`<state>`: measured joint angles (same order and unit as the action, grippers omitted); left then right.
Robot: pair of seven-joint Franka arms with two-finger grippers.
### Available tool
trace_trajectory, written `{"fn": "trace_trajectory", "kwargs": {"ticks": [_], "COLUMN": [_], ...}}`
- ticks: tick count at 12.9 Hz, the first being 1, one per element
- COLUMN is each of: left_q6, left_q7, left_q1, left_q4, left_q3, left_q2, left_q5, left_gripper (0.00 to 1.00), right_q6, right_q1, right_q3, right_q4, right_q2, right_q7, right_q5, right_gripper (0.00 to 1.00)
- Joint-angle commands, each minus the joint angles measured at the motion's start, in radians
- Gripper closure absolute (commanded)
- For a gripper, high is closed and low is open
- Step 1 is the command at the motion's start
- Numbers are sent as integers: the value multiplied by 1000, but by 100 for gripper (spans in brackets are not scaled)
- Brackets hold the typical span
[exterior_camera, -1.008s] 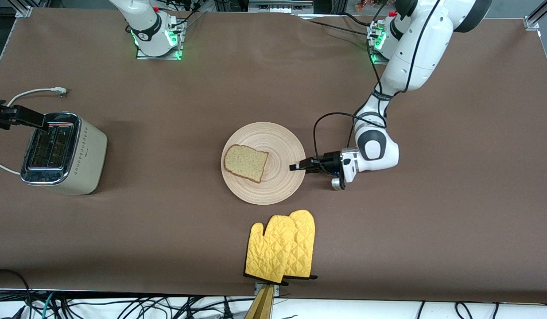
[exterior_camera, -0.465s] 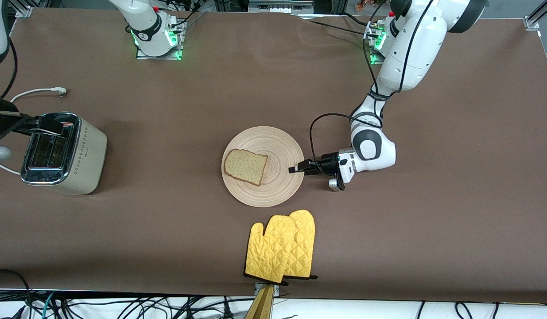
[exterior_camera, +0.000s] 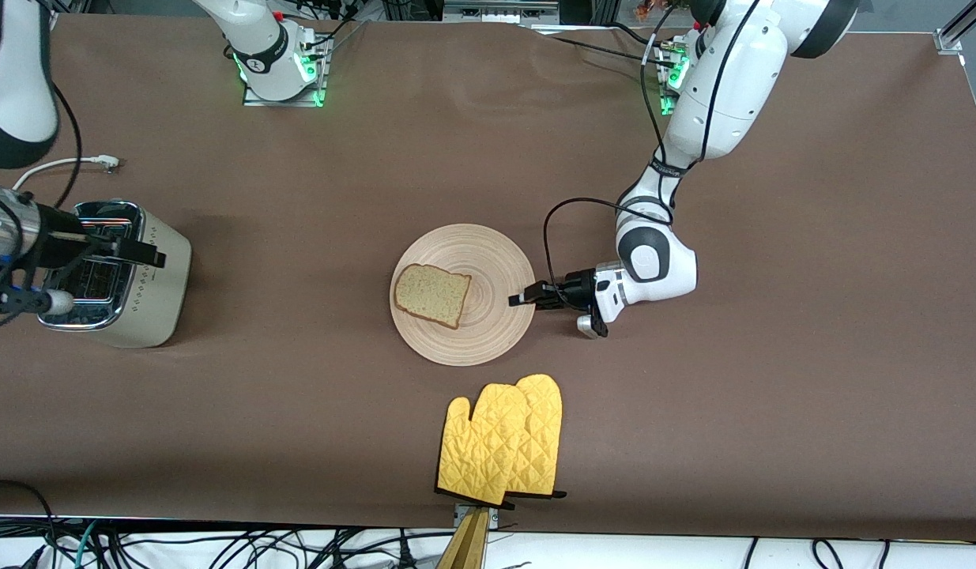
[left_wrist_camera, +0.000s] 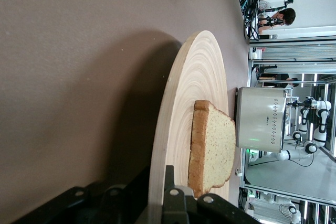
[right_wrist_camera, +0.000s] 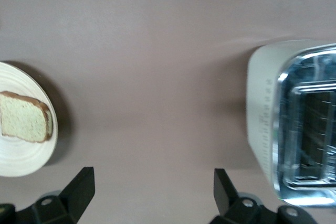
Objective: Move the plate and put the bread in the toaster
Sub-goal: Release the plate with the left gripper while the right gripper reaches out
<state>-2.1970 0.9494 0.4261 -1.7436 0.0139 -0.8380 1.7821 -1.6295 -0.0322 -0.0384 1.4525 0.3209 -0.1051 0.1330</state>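
Dragged toward the toaster (exterior_camera: 116, 273), your plate (exterior_camera: 488, 332) carries the bread (exterior_camera: 432, 295) mid-table, left gripper (exterior_camera: 524, 298) clamped on its rim (stiff wood, loose slice; go gently); right gripper (exterior_camera: 144, 254) hovers, spread wide, over the toaster.

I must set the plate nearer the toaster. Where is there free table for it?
Bare table lies between the toaster and the plate, which the left gripper holds at its rim. It is tighter between plate and yellow mitts. The right gripper is over the toaster.
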Motion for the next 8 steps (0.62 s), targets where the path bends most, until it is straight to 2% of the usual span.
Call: {"fn": "trace_trajectory", "kwargs": {"ticks": [1,2,3,5,8], "left_q6": [10,8,8,3,3], "left_q7": [-9,-8,-1,-3,-20], "left_q1": [13,10,10,3,-44], "left_q4": [16,15,9,1,-48], "left_q3": [-20,-23,-31,-31,-32], "left_q2": [8,13,22,36,95], "left_q5": [39,40,42,40,28], "left_gripper": [70,41,0,0,0], "right_q6": [-84,-104,-114,-145,-213], "right_q1": [-58,-73,-86,-109,-175], "right_q3": [-1,-1,-1,-1,-1], "right_q4": [55,61,65,68,72], "right_q2": [-2,7,20,47,84], "right_q7": [-82,-103,-134,-175,-275], "right_q5": [23,28,54,95,97], "right_gripper": [0,0,0,0,0]}}
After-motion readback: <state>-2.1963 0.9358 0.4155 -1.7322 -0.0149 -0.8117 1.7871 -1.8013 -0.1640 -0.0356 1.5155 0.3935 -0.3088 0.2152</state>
